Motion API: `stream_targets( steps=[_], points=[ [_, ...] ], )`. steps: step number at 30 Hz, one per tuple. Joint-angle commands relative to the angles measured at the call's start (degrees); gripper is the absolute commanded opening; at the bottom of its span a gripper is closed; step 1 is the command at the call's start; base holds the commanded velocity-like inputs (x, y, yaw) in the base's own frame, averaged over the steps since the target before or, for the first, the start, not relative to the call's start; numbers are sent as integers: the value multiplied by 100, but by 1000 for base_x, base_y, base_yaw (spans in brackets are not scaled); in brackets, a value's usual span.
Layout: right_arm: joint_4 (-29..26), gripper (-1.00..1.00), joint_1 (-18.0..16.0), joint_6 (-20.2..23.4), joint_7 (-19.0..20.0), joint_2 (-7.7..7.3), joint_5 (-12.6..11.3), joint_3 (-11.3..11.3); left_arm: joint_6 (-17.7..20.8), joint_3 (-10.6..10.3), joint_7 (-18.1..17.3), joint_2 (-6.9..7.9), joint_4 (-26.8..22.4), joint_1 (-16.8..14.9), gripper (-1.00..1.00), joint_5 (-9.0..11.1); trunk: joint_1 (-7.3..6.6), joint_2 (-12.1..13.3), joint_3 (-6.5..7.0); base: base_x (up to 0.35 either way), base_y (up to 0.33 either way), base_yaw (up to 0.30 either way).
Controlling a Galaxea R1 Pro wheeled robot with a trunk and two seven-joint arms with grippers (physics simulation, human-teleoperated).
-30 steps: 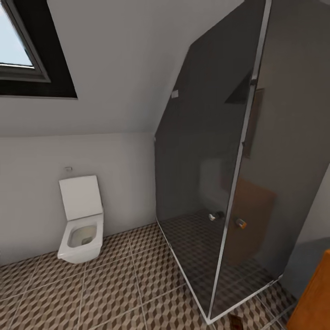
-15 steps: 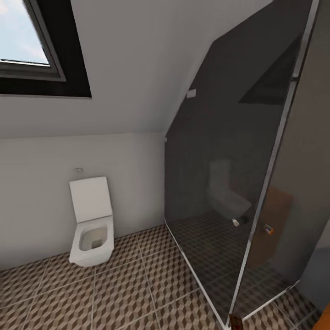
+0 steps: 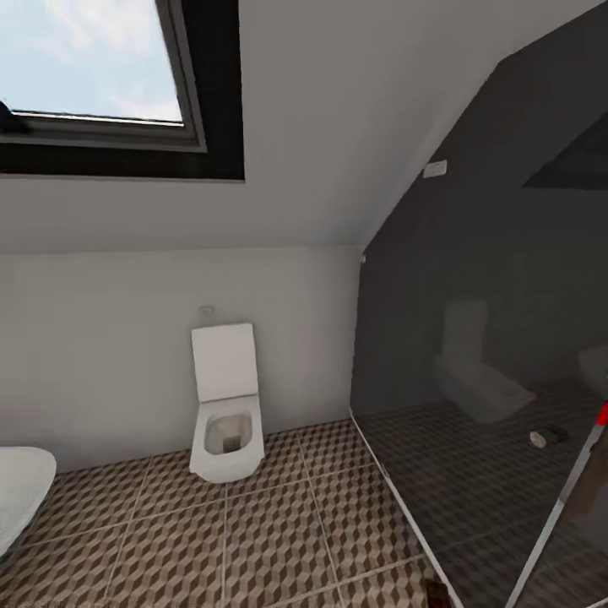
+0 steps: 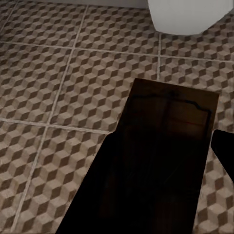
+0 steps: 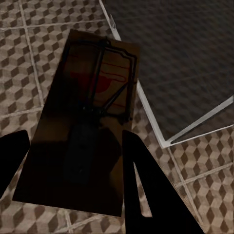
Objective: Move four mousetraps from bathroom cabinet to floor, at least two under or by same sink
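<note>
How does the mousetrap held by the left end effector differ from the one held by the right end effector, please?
The left wrist view's mousetrap looks darker, its wire parts barely visible, while the right wrist view's mousetrap clearly shows its wire frame and a red marking. The left one hangs over open tiles near a white fixture; the right one hangs beside the shower's corner frame. Both are flat, dark-brown boards above the bathroom floor.

A white toilet [image 3: 225,405] stands against the white wall [image 3: 101,338], skylight [image 3: 89,63] at 11 o'clock, dark glass shower [image 3: 481,355] at 3 o'clock.

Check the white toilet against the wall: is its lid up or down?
Up. The white toilet's flat rectangular lid stands upright against the wall, leaving the bowl open.
</note>
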Motion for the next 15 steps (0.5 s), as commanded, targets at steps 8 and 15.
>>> stream_targets(
  steps=[8, 15],
  points=[
    [21, -100, -6, -29, -21, 2, -47, 50, -21, -50, 72, -39, 19, -7, -100, -7, 3, -4, -2, 39, 149, 300],
    [20, -100, -6, -16, -22, 2, -32, 50, -21, -50, 97, -70, 17, -7, -100, -8, 3, -4, -2, 2, 10, 300]
  ],
)
